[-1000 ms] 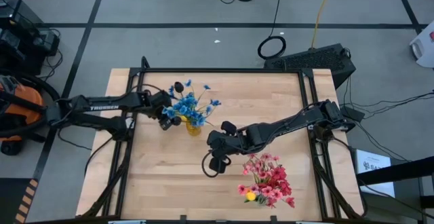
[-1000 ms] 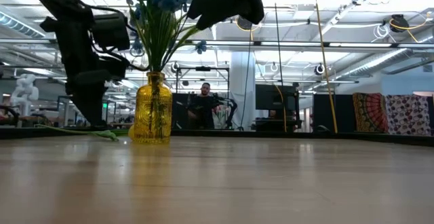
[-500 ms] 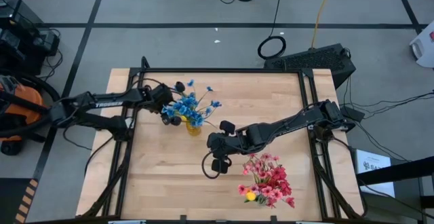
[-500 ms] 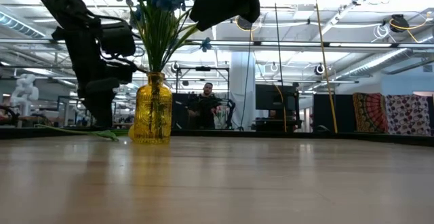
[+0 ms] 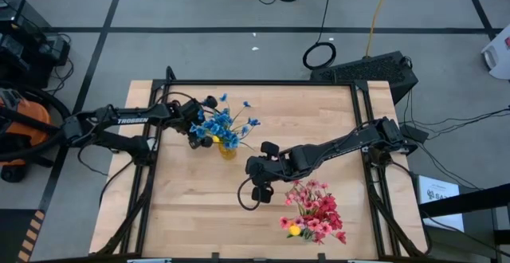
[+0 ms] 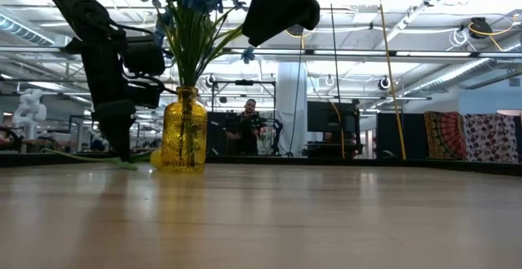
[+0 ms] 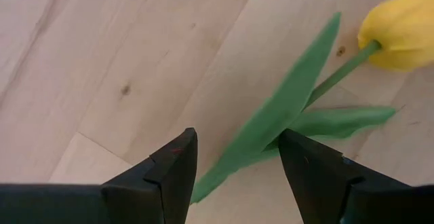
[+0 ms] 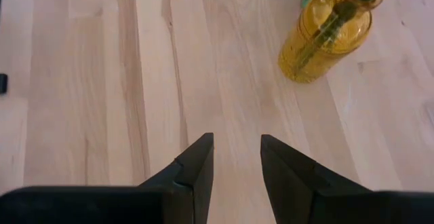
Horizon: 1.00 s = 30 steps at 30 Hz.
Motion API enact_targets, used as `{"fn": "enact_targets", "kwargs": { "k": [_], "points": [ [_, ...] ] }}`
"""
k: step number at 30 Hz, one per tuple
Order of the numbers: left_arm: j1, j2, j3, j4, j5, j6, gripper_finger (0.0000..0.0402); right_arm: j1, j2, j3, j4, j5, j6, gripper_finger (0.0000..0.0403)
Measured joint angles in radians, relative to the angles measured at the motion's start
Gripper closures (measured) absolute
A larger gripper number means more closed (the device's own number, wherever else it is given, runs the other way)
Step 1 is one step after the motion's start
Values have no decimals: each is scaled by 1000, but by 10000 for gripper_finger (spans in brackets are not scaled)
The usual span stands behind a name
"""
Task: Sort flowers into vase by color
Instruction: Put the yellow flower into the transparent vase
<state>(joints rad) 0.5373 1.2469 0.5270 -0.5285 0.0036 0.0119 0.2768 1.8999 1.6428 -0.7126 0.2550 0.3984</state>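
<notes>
In the upper left part of the table in the high view, the left gripper sits low beside a yellow glass vase that holds blue flowers. Its fingers stand apart, straddling the green leaf of a yellow tulip that lies flat on the wood; nothing is clamped. In the low view the tulip's stem shows on the tabletop left of the vase, under the left arm. Near the middle of the frame the right gripper hangs above bare wood, its fingers parted with nothing between them. At the lower right of the high view a bunch of pink and red flowers stands on the table, with a small yellow bud at its lower left edge.
</notes>
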Motion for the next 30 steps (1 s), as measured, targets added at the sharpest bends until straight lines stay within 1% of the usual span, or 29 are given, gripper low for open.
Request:
{"fn": "enact_targets", "kwargs": {
  "k": [7, 12, 15, 17, 19, 23, 24, 25, 30],
  "points": [
    [0, 13, 0, -1, 17, 58, 188, 0, 0, 0, -4, 0, -20, 289],
    [0, 106, 4, 3, 31, 50, 188, -1, 0, 0, -4, 0, -34, 289],
    [-1, 160, 13, 3, 45, 5, 200, -2, 0, 0, -4, 0, -43, 289],
    [-1, 172, 15, 6, 37, -64, 223, -2, 0, 0, -4, 1, -44, 289],
    [0, 169, 15, 9, 30, -129, 260, -2, 0, 0, -4, 0, -44, 289],
    [7, 125, 17, -2, 45, -216, 365, -2, 0, 0, -4, 1, -48, 289],
    [10, 109, 21, -6, 43, -245, 381, -2, 0, 0, -4, 1, -49, 289],
    [15, 95, 28, -9, 35, -277, 386, -2, 0, 0, -3, 1, -51, 289],
    [54, 10, 73, -57, -56, -417, 387, -2, -1, 0, -3, 8, -29, 289]
  ]
}}
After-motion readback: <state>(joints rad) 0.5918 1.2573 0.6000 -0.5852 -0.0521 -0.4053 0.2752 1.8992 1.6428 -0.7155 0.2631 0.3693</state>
